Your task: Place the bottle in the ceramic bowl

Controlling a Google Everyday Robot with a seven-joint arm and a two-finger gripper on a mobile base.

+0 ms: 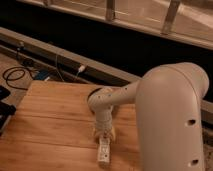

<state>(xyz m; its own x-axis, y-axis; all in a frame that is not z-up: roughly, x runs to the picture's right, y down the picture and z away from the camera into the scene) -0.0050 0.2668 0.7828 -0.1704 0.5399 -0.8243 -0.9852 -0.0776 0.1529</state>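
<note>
The bottle (pixel 104 150) is small, slim and white, and lies on the wooden table (pixel 45 125) near the front edge, pointing away from me. My gripper (pixel 103 133) hangs straight down from the white arm, just above and at the far end of the bottle. I cannot tell whether it touches the bottle. The ceramic bowl is not in clear view. Only a dark curved edge (pixel 93 94) shows behind the arm's wrist, and I cannot tell whether that is the bowl.
The big white arm link (pixel 170 115) fills the right side over the table. Black cables (pixel 17 75) lie on the floor at the left, past the table's far edge. A dark ledge and railing (pixel 110 35) run along the back.
</note>
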